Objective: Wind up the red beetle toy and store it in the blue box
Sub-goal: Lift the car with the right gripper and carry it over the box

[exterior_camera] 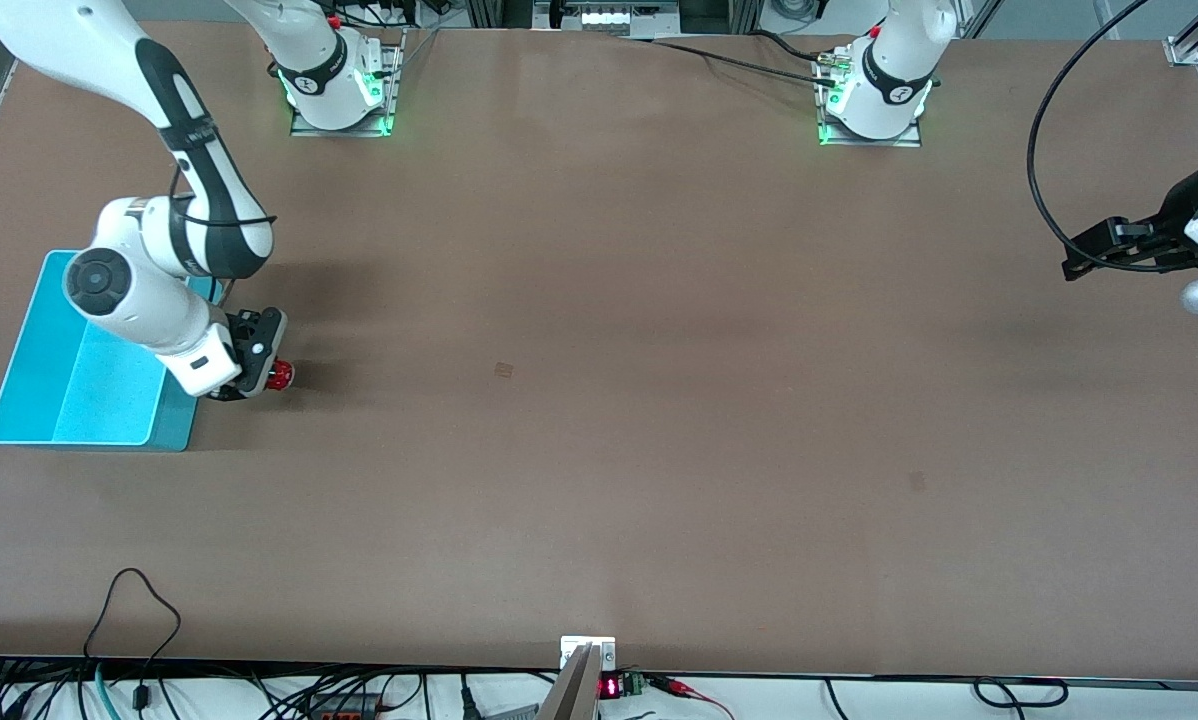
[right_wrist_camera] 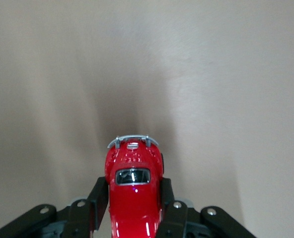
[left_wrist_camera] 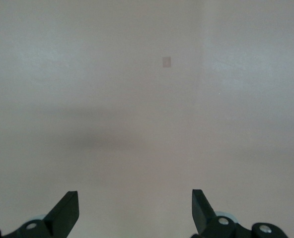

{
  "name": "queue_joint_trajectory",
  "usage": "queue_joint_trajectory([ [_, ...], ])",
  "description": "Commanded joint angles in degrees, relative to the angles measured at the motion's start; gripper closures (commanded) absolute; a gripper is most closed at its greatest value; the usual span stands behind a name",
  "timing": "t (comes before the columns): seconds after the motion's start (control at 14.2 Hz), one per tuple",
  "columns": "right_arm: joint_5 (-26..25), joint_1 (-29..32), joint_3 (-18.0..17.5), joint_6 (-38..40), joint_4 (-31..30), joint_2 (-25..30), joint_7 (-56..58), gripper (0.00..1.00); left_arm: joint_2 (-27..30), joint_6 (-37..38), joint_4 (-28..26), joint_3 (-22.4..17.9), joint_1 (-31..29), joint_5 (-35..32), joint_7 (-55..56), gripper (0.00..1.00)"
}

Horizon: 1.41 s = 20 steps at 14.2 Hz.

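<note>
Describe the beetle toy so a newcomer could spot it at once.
Find the blue box at the right arm's end of the table. Right beside it, the right gripper is shut on the beetle toy. It is the only glossy red thing here, tiny, rounded, with a dark window.
</note>
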<state>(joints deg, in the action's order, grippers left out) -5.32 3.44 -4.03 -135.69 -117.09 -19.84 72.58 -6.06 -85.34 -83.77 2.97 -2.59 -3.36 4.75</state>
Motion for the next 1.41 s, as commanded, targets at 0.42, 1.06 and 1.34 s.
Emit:
queue_joint_trajectory([
  [0.42,1.4,1.2,0.5,10.4,6.8,5.4,-25.4,1.00,0.1,1.2,0.7,3.9,1.0,-0.9,-1.2,0.00],
  [1.06,1.4,2.8,10.5,17.7,4.9,7.4,-42.9,1.00,0.3,4.0,1.0,5.7,0.2,-0.8,-1.9,0.00],
  [1.34,1.1,3.1,15.0,11.5,1.8,6.2,-46.9,1.00,0.3,5.6,1.0,6.3,0.7,-1.0,-1.0,0.00],
])
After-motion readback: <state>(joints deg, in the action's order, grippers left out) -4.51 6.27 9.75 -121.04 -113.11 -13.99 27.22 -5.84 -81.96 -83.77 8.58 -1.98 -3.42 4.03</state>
